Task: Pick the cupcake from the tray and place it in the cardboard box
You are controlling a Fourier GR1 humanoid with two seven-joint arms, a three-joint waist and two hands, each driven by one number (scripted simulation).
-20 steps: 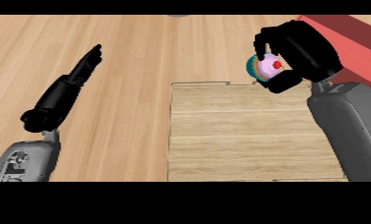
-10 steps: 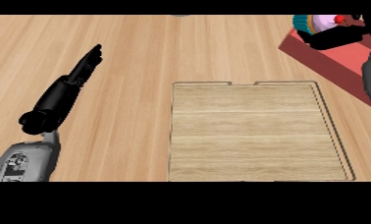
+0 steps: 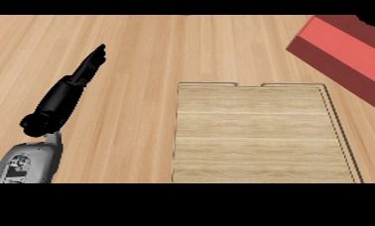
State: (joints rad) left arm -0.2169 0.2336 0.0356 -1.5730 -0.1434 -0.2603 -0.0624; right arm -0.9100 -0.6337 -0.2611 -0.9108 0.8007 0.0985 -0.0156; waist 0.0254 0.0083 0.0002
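the left hand (image 3: 82, 74) shows at the left of the head view, above the wooden counter (image 3: 161, 46), its black fingers (image 3: 96, 56) held straight and close together, pointing up and a little to the right, holding nothing; the grey forearm (image 3: 29, 163) runs down from it to the lower left corner. out past the fingertips there is only bare counter. to the right of the fingers, and lower than their tips, lies the wooden tray (image 3: 256, 131), a pale rectangular board with a thin raised rim and a small notch in its far edge; the tray is well apart from the fingers, with a strip of counter between them. farther right again, beyond the tray's far right corner, sits the red cardboard box (image 3: 333, 51), set at an angle and cut off by the right edge of the view, so only a lighter red face between two darker ones shows. only a bit of the black right hand shows, at the top right corner of this view. the cupcake cannot be seen anywhere: it is not on the tray, and whether it sits in the box cannot be told, since the inside of the box does not show.
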